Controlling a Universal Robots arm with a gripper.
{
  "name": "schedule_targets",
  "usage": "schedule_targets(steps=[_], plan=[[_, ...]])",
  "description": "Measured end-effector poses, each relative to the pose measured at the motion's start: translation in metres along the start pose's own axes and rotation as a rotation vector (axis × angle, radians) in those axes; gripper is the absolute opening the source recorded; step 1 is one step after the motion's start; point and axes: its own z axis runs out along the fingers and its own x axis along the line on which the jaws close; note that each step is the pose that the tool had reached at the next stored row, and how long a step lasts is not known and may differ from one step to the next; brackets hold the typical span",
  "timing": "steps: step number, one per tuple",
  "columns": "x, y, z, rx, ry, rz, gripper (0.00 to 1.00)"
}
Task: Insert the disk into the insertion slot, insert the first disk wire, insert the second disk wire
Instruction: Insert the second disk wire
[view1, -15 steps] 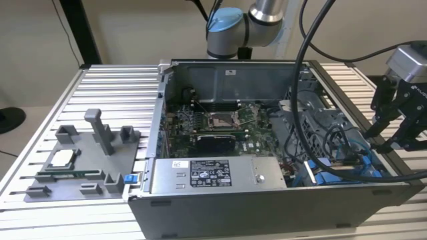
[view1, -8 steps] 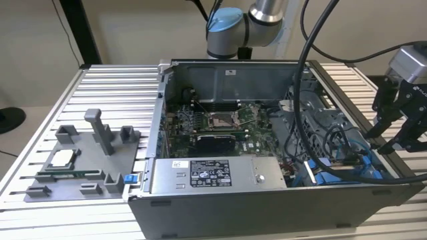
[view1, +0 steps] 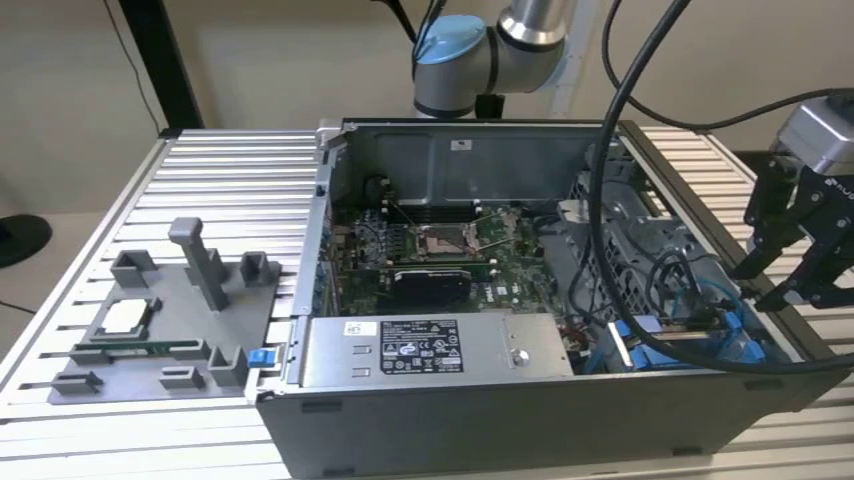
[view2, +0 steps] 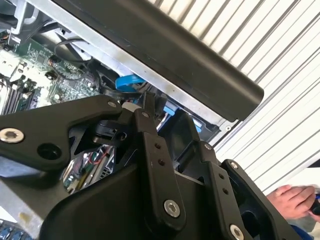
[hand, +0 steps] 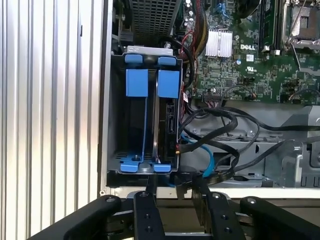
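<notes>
Black gripper (view1: 757, 286) hanging above the insertion slot (hand: 115, 125), fingers apart, empty

In the exterior view, the right frame edge cuts off the gripper (view1: 781, 265). At lower right, black cables (view1: 607, 150) cross the insertion slot (view1: 654, 345), so we cannot make out its floor. In the second wrist view, a person's hand (view2: 292, 200) is cropped by the frame edge.

Insertion slot (hand: 116, 120) inside computer case (view1: 534, 420) corner
</notes>
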Motion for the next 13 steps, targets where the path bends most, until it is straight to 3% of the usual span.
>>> schedule_targets(steps=[3, 5, 8, 13], plan=[[0.0001, -0.0058, 0.0, -0.0002, -0.0103, 0.0, 1.0], [0.0005, -0.0084, 0.0002, -0.0049, -0.0185, 0.0, 1.0], [0.0015, -0.0108, 0.0006, -0.0239, -0.0303, 0.001, 1.0], [0.005, -0.0115, 0.0013, -0.068, -0.0363, 0.006, 1.0]])
